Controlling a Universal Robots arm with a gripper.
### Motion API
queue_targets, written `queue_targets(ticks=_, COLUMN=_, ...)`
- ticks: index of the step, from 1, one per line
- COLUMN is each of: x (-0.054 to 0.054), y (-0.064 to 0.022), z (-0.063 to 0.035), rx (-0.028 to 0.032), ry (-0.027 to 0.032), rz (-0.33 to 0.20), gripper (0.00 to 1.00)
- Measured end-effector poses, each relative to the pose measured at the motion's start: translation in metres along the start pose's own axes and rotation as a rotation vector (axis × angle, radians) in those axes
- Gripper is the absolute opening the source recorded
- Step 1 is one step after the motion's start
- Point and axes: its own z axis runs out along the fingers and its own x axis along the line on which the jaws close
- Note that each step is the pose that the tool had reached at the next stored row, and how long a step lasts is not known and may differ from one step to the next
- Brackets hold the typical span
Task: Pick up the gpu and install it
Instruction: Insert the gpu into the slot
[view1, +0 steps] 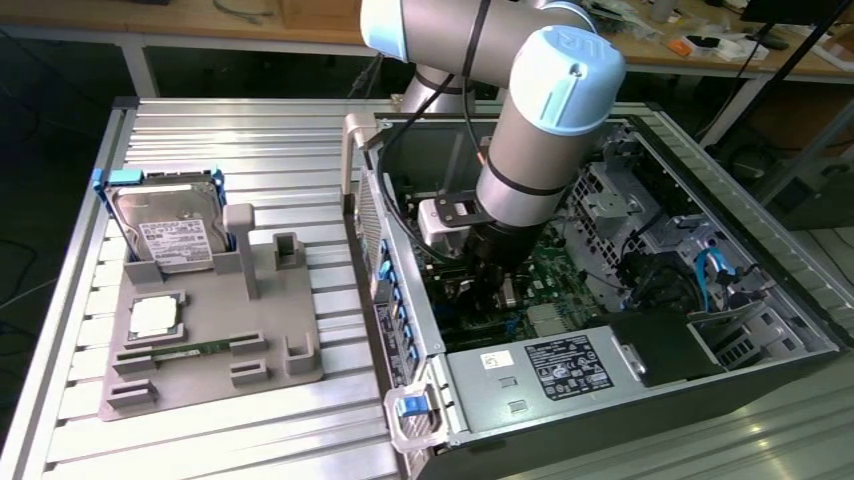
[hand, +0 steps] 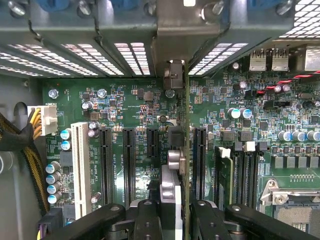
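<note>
In the exterior view we see the arm reaching down into the open computer case (view1: 387, 250), with the gripper (view1: 487, 285) low over the green motherboard (view1: 554, 265), well apart from the grey holder (view1: 214, 360) and its hard drive (view1: 167, 225) on the exterior view's left

In the wrist view we look along the gripper (hand: 175, 212), whose two black fingers (hand: 147, 217) pinch the gpu (hand: 186, 125) between them. The card stands edge-on to us, directly ahead of the jaws. Its long axis runs straight away from the gripper toward the metal bracket openings in the case wall, parallel to the black expansion slots (hand: 105, 165). It lies between two of those slots, just beside the nearer one. We cannot tell whether its lower edge touches a slot yet
</note>
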Motion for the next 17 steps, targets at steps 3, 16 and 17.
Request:
queue_targets(ticks=3, x=0.0000, y=0.0000, z=0.0000, rx=-0.0001, ry=-0.0001, rz=0.000, gripper=0.29)
queue_targets(ticks=16, x=-0.0012, y=0.0000, z=-0.0040, rx=0.0072, ry=0.0002, rz=0.000, gripper=0.42)
queue_targets(ticks=17, x=-0.0017, y=0.0000, z=-0.0056, rx=0.0084, ry=0.0015, rz=0.000, gripper=0.42)
